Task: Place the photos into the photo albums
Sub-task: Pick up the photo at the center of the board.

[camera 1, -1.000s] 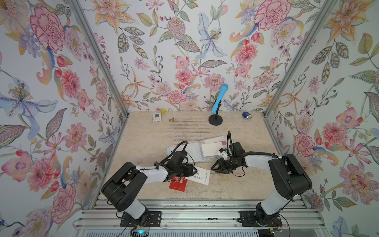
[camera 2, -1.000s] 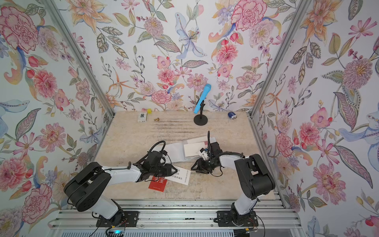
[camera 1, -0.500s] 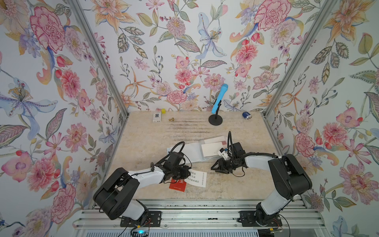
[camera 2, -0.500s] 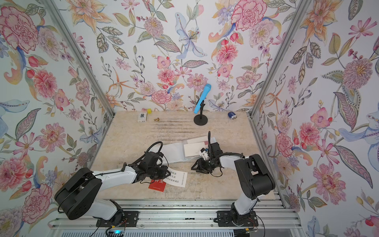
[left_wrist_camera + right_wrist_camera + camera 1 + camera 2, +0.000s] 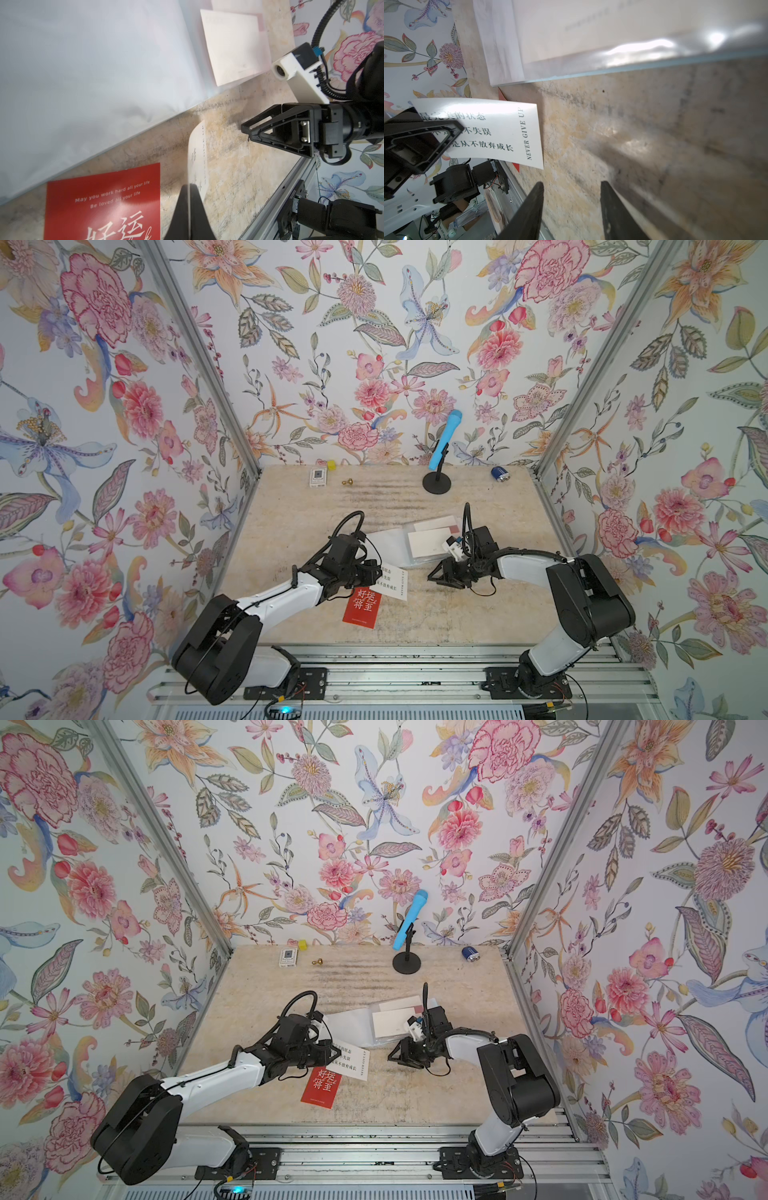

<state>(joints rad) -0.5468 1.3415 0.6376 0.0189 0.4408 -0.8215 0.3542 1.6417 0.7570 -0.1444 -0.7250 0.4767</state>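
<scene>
- The left gripper [image 5: 190,187] was clenched on one short end of a white card [image 5: 500,133] printed with black Chinese lines and "NEVER GIVE UP" (its own wrist view showed the card almost edge-on, pinched between the two black fingers [image 5: 180,209]).
- The white card bowed slightly, and its free end pointed toward the right arm. In both top views it overlapped the far corner of a red card [image 5: 360,608] with white characters. The red card lay flat on the table [image 5: 478,614], toward the front edge.
- The photo album [image 5: 390,541] lay open in the middle of the table, just beyond both cards, with its clear sleeve pages facing up.
- A pale card [image 5: 430,545] sat in a sleeve on the side nearer the right arm. A second, pink-edged card [image 5: 436,526] showed just behind it.
- The right gripper [image 5: 434,576] hung low over bare table, just in front of the album and apart from the white card. Its jaws were spread and grasped nothing.
- Along the back wall stood a blue microphone [image 5: 444,439] on a black stand. Also there were a small white box [image 5: 318,477], a yellow cube [image 5: 331,465], a small brass piece [image 5: 347,481] and a blue cylinder [image 5: 500,473].
</scene>
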